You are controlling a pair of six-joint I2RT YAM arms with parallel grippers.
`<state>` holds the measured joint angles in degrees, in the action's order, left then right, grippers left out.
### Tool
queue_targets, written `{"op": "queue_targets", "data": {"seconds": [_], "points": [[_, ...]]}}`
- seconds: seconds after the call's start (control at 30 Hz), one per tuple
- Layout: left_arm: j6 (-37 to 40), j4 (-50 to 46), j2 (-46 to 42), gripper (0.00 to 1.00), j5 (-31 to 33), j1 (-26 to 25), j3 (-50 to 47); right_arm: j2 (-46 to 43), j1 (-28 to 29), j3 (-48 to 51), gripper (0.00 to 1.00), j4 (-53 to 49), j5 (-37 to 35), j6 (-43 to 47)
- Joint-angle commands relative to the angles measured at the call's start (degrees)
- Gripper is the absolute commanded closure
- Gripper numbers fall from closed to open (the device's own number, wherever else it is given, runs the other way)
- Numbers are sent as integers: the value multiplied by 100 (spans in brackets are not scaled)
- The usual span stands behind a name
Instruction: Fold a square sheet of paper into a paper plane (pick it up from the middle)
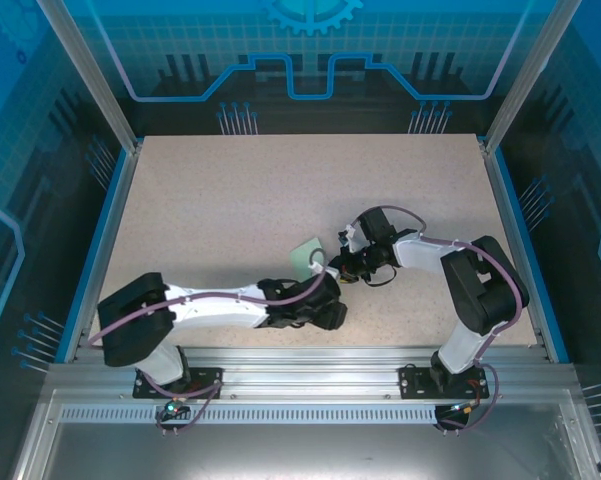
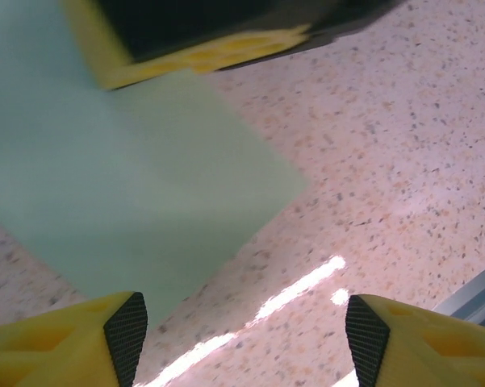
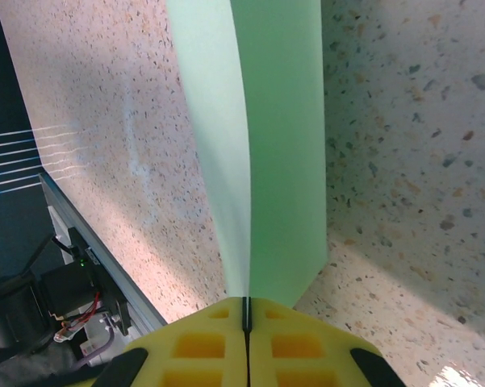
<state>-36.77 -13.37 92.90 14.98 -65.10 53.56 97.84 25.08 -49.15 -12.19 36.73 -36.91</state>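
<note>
Right claw [image 3: 246, 310]: clamped on square sheet of paper [image 3: 278, 145], which stands tilted over bench [image 3: 403, 161]. Left claw [image 2: 240, 322]: jaws apart, just beside sheet. Advice: hold pinch firm; regrip without skewing edges.

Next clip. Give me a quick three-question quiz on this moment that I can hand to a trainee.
1. True or false: the left pincer is clamped on the paper.
2. The right pincer is: A) wide open; B) shut on the paper; C) shut on nothing.
3. Fill in: the paper is pale ____.
Key: 1 false, its jaws stand open with the paper lying ahead of them; 2 B; 3 green.
</note>
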Motion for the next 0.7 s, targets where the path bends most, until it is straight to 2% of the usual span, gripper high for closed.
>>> {"op": "queue_targets", "data": {"seconds": [0.0,0.3,0.43,0.5,0.67], "points": [[159,-707,469,29,954,-170,477,-83,-54,-91,94,-56,219,-80],[241,-909,996,28,1496,-204,972,-2,-50,-93,94,-165,247,-31],[213,-941,986,33,1648,-197,1008,-20,-57,-270,94,-239,211,-6],[210,-912,954,39,1653,-202,966,-27,-71,-279,94,-260,203,17],[71,-820,743,63,1711,-203,747,-78,-122,-262,93,-280,197,17]]}}
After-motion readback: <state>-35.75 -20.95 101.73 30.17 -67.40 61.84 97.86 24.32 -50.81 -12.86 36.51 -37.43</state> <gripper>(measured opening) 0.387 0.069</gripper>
